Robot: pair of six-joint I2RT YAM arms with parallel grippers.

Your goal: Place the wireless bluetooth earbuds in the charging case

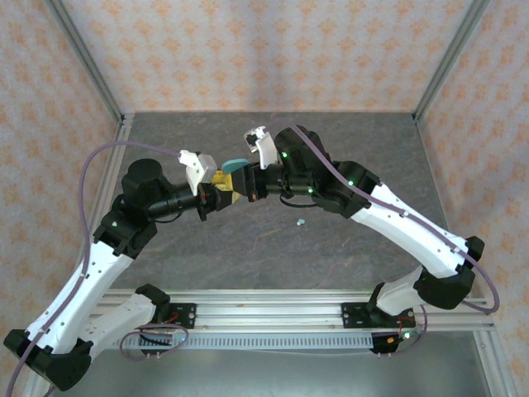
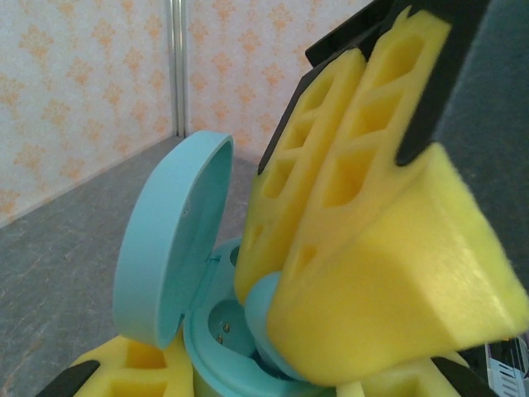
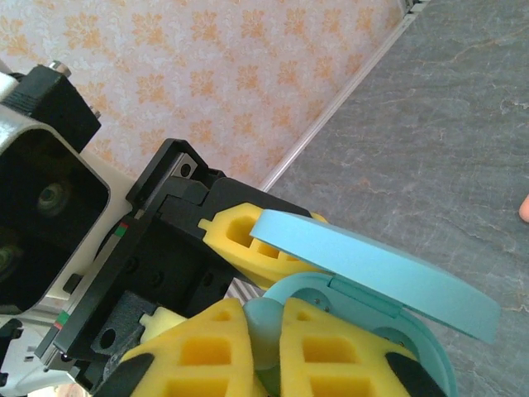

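The teal charging case (image 1: pixel 235 165) was held up off the table (image 1: pixel 248 256) by the left gripper (image 1: pixel 216 195), whose yellow fingers (image 2: pixel 132 368) were closed against the sides of the case's base. The lid (image 2: pixel 165 248) was swung wide open. The right gripper (image 1: pixel 250 187) was placed right at the open case, its jaws pinched almost together on a light teal earbud (image 2: pixel 260 318) at the mouth of the base. Whether it was seated could not be told. A well (image 2: pixel 221 327) with small metal contacts was seen just beside it. A second earbud (image 1: pixel 300 222) lay on the table, well apart from the case, toward the right arm's base.
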